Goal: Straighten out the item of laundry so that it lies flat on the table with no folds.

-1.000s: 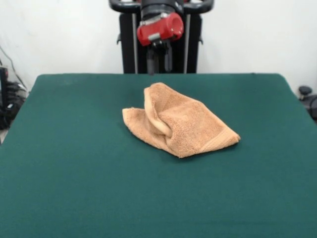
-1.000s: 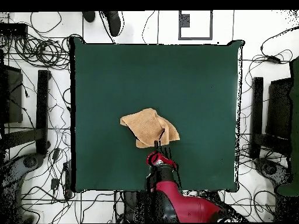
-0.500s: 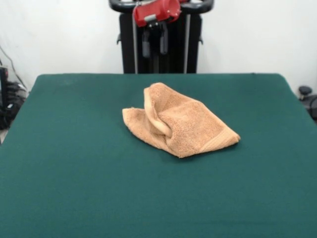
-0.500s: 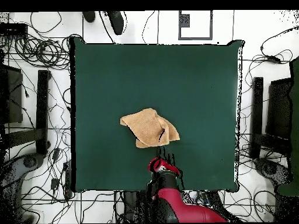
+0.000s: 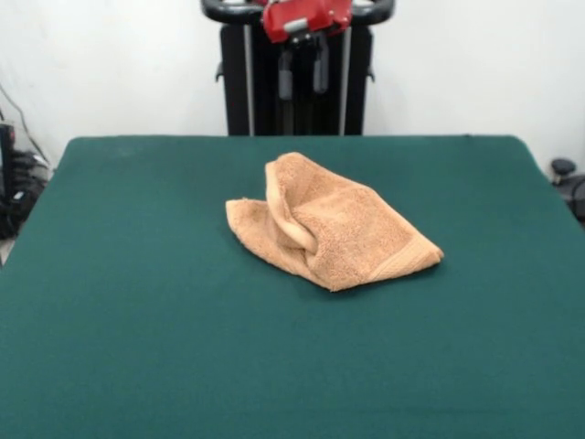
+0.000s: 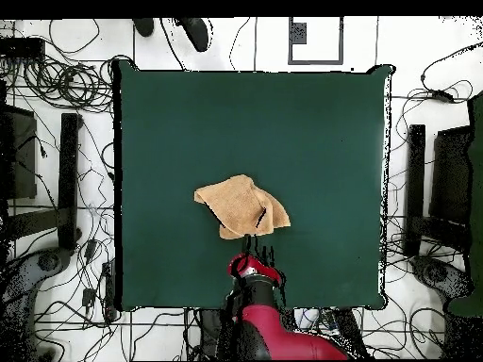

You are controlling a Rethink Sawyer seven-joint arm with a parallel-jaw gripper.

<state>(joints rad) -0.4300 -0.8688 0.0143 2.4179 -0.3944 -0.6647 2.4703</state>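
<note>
The item of laundry (image 5: pixel 334 229) is a light orange-tan towel, crumpled near the middle of the green table (image 5: pixel 137 320). One flap is folded over and a raised ridge runs down its left part. A woven band shows along its right hem. In the overhead view the towel (image 6: pixel 241 205) lies just below the centre of the table (image 6: pixel 311 123). My gripper (image 5: pixel 303 80) hangs high above the table's far edge, clear of the towel, open with nothing between its fingers. Seen from overhead, the gripper (image 6: pixel 257 253) is a short way from the towel's nearest edge.
Tangled cables (image 6: pixel 66 85) cover the floor around the table. Black stands (image 6: pixel 415 189) flank its sides. The robot's pedestal (image 5: pixel 297 101) rises behind the far edge. Wide green surface surrounds the towel on every side.
My gripper has risen slightly. The towel has not moved.
</note>
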